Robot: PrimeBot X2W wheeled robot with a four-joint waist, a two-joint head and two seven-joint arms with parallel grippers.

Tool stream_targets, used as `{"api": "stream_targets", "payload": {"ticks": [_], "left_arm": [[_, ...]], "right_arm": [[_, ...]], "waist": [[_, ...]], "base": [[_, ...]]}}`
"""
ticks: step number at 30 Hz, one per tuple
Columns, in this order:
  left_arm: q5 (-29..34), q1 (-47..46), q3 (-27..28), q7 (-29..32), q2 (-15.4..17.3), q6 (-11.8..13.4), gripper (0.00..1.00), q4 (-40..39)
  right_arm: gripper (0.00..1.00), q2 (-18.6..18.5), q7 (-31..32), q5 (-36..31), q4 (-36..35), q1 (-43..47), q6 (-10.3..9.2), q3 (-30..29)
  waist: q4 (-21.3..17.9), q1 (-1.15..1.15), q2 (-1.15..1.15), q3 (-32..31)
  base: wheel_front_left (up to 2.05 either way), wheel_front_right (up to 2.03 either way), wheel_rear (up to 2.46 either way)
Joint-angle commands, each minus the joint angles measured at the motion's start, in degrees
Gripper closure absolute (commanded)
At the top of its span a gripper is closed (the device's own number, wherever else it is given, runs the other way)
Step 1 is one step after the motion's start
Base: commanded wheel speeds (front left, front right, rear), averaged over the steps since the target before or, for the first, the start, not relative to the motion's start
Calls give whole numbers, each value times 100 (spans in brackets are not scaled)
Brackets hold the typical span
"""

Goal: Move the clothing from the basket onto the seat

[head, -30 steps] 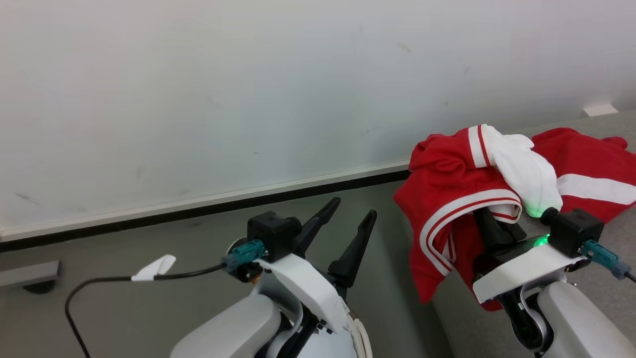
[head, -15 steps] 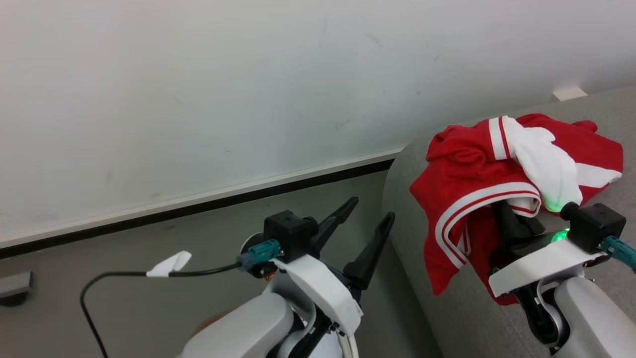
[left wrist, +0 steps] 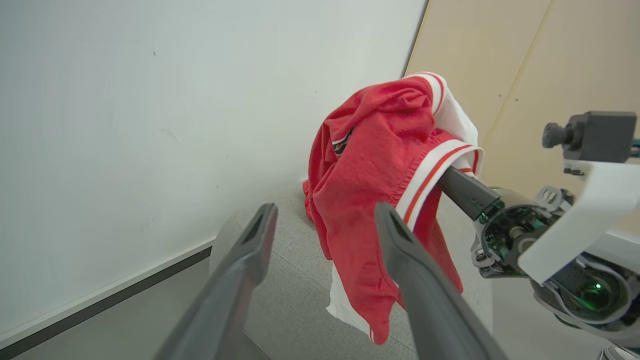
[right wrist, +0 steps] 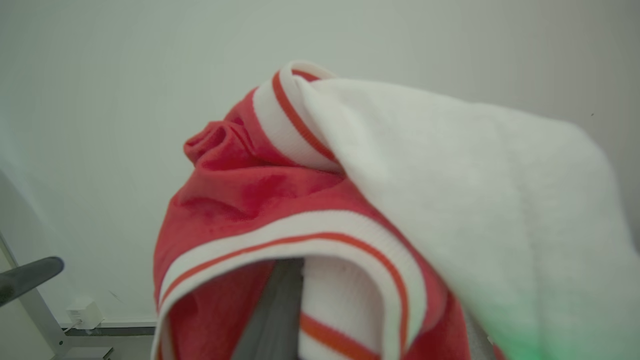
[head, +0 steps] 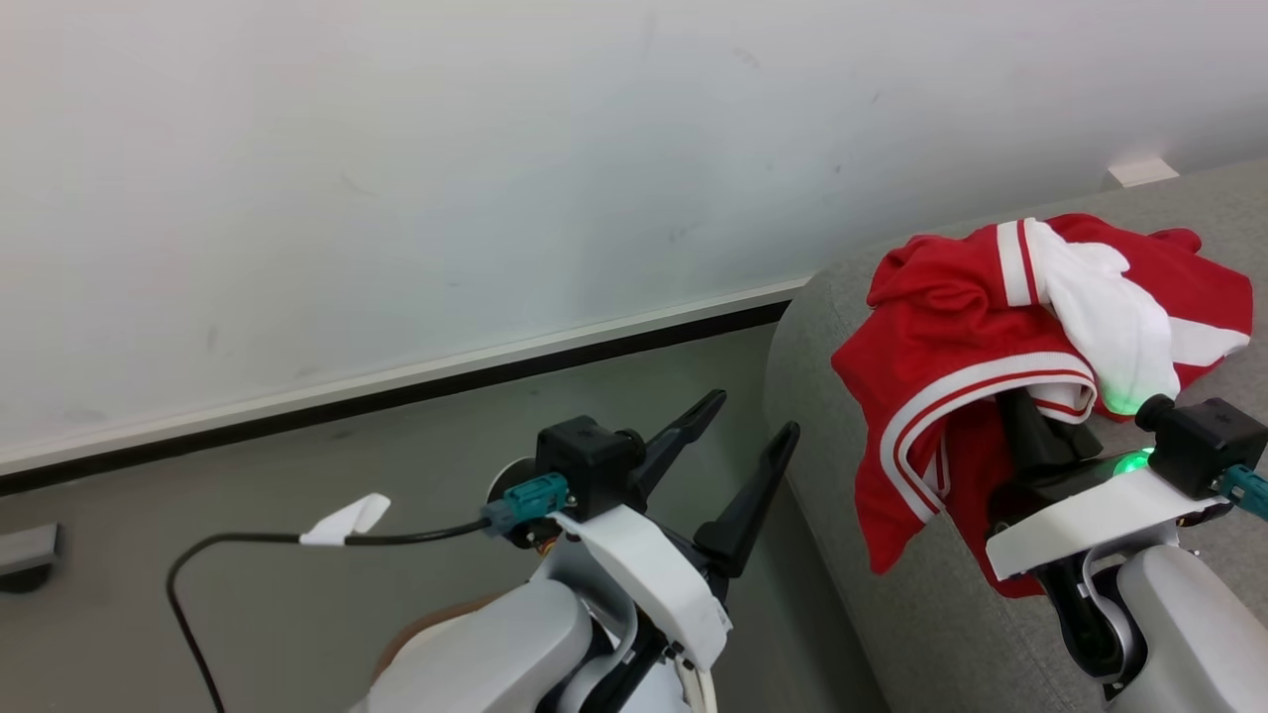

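A bright red garment with white stripe trim and a white panel [head: 951, 337] hangs draped over my right gripper [head: 1018, 414], which is shut on it, fingertips hidden under the cloth. It hangs above the rounded end of the light grey seat [head: 822, 347]. More red fabric with a white panel [head: 1204, 297] rests on the seat just behind. My left gripper [head: 751, 428] stands open and empty over the floor, left of the seat. The left wrist view shows the garment [left wrist: 375, 165] beyond my open fingers [left wrist: 250, 250], above the seat [left wrist: 285, 280]. The garment [right wrist: 260, 195] fills the right wrist view. The basket is partly in view behind my left arm.
A white wall with a black baseboard [head: 416, 391] runs behind the grey floor. A black cable with a white tag [head: 342, 520] trails from my left wrist. A grey object [head: 25, 550] sits at the far left. A beige panel [left wrist: 540, 60] stands behind the seat.
The head view has shifted, so more of the seat's end shows. The garment stays draped on my right gripper and now sits further over the seat. My left gripper stays open.
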Motion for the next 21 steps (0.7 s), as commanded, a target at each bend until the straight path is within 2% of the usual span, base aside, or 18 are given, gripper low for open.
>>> {"api": "stream_targets", "payload": {"ticks": [1,10,14,21], "left_arm": [[47,-52,-9,22,24,-8,0,-22],[204,-399,-55,166,8,28,0,-270],[329,-695,-70,290,21,0,0,-460],[542,-1266,-65,427,-23,-75,0,-825]], "right_arm": [[100,-16,0,-23,-44,34,-13,-33],[100,-86,0,-32,-167,-237,-13,-477],[100,-193,0,-141,-222,-565,-13,-776],[100,-623,0,-469,-73,-1428,-13,-1573]], "waist": [[14,0,0,20],[178,0,0,570],[265,0,0,1093],[553,0,0,2145]], "base": [[0,0,0],[0,0,0],[0,0,0],[0,0,0]]}}
